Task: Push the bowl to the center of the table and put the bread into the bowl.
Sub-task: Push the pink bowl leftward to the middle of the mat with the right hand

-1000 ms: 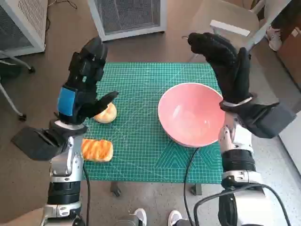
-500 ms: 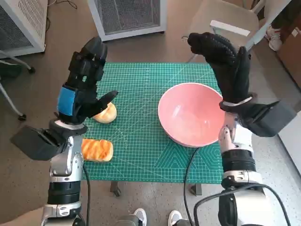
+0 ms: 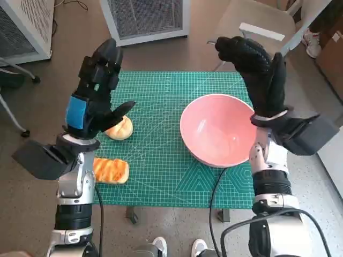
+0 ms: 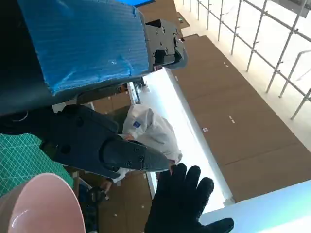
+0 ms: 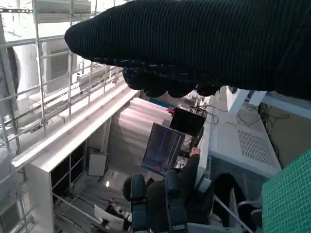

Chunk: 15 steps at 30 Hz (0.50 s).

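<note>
A pink bowl (image 3: 217,130) stands on the right half of the green cutting mat (image 3: 161,101); its rim also shows in the left wrist view as the pink bowl (image 4: 41,206). A round bread roll (image 3: 121,128) lies at the mat's left, and a striped orange bread (image 3: 111,170) lies near the front left corner. My left hand (image 3: 95,93) hovers raised above the roll, fingers spread, holding nothing. Raised over the bowl's far right rim, my right hand (image 3: 256,69) is open and holds nothing; the left wrist view shows it as the gloved right hand (image 4: 182,204).
A white grilled unit (image 3: 144,19) stands on the floor behind the table, another white unit (image 3: 24,27) at the far left. A chair (image 3: 257,21) is at the back right. A person's shoe (image 3: 312,37) shows at the right edge. A person sits at a monitor (image 5: 163,145).
Almost nothing has changed; my left hand has stayed at the same height. The bowl and both breads lie where they were.
</note>
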Each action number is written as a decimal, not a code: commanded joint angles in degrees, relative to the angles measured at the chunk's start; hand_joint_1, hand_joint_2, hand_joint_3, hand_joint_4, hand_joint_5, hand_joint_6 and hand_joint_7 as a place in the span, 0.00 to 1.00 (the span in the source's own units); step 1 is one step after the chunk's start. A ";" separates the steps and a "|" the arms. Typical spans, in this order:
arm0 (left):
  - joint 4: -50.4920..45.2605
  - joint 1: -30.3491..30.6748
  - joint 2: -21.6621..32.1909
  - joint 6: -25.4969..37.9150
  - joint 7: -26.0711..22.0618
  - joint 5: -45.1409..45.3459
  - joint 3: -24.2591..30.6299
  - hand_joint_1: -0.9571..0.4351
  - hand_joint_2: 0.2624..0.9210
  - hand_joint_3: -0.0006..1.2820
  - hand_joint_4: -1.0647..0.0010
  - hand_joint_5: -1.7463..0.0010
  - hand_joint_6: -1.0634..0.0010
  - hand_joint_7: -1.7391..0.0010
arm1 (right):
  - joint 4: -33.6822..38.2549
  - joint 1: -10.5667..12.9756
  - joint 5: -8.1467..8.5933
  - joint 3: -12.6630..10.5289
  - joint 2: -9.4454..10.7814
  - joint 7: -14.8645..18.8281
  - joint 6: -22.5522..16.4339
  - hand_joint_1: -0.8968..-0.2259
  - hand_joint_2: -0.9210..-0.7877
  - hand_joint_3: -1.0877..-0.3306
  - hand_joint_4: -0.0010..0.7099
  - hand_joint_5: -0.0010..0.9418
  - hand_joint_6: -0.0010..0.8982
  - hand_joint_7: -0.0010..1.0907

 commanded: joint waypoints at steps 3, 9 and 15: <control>0.59 -0.88 0.30 -0.85 -0.37 0.20 0.17 0.37 1.00 0.13 0.95 1.00 1.00 0.73 | 0.47 0.28 0.61 -0.18 -0.26 0.91 0.65 0.47 0.00 0.61 0.27 0.01 0.10 0.42; 0.91 -0.99 0.39 -1.08 -0.40 0.32 0.19 0.37 1.00 0.14 0.95 1.00 1.00 0.73 | 0.50 0.30 0.66 -0.28 -0.26 1.06 0.65 0.48 0.00 0.61 0.27 0.01 0.10 0.42; 1.12 -0.91 0.39 -1.26 -0.47 0.51 0.06 0.37 1.00 0.14 0.95 1.00 1.00 0.74 | 0.54 0.26 0.49 -0.24 -0.19 0.88 0.63 0.46 0.00 0.61 0.27 0.01 0.10 0.42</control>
